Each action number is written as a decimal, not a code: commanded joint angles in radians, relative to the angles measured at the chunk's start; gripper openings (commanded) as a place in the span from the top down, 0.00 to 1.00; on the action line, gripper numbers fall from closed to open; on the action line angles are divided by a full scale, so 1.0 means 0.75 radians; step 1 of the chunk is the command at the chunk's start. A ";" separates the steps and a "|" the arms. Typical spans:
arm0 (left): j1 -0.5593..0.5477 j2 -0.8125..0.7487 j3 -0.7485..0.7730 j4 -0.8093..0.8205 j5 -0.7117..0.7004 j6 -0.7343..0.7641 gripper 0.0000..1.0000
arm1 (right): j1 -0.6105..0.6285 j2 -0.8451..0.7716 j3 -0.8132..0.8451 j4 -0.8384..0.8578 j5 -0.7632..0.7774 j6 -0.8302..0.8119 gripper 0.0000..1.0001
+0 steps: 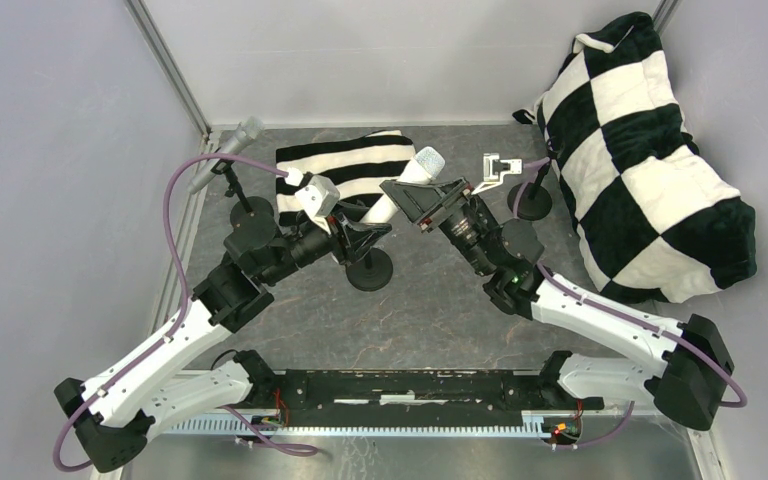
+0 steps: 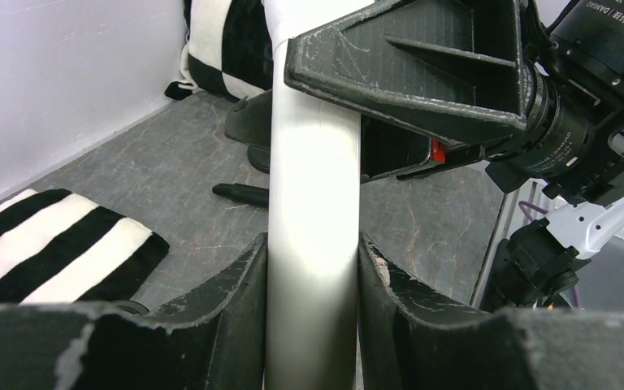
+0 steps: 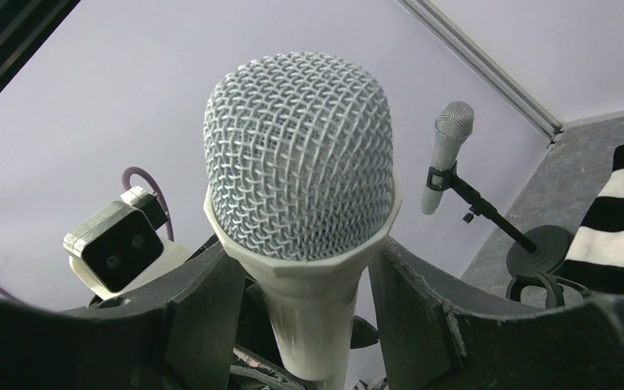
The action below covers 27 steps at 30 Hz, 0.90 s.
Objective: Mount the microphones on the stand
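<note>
Our left gripper clamps the white mic; our right gripper flanks its neck, and we cannot tell whether it grips.

Probably a lab cell, plain walls, metal frame posts

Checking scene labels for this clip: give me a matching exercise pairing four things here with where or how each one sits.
Things:
1. grey microphone
2. white microphone
3. right-hand stand
4. striped cloth

States:
A. lying flat on the table
B. clip empty
C. clipped in the far left stand
D. gripped by the left gripper

Pairs: 1-C, 2-D, 3-B, 4-A
</note>
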<state>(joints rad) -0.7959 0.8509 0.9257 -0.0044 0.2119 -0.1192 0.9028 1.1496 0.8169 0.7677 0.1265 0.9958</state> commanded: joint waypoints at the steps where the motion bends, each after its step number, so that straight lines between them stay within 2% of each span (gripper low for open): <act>1: 0.004 -0.004 0.004 0.079 0.008 -0.044 0.98 | -0.005 0.015 0.056 0.079 -0.037 0.034 0.39; 6: 0.004 0.000 0.003 0.077 0.007 -0.049 0.98 | -0.004 0.031 0.060 0.101 -0.042 0.040 0.46; 17: 0.004 -0.001 0.005 0.065 0.016 -0.046 0.98 | -0.004 0.068 0.086 0.097 -0.042 0.030 0.46; 22: 0.004 0.001 0.005 0.061 0.011 -0.049 0.98 | -0.003 0.085 0.093 0.114 -0.045 0.030 0.50; 25: 0.004 0.002 0.005 0.059 0.001 -0.052 0.96 | -0.004 0.093 0.091 0.127 -0.050 0.033 0.57; 27: 0.004 0.003 0.003 0.059 -0.010 -0.057 0.89 | -0.005 0.096 0.082 0.144 -0.051 0.036 0.70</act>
<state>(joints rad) -0.7959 0.8558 0.9257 -0.0071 0.2115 -0.1303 0.9020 1.2167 0.8417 0.8120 0.1040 1.0061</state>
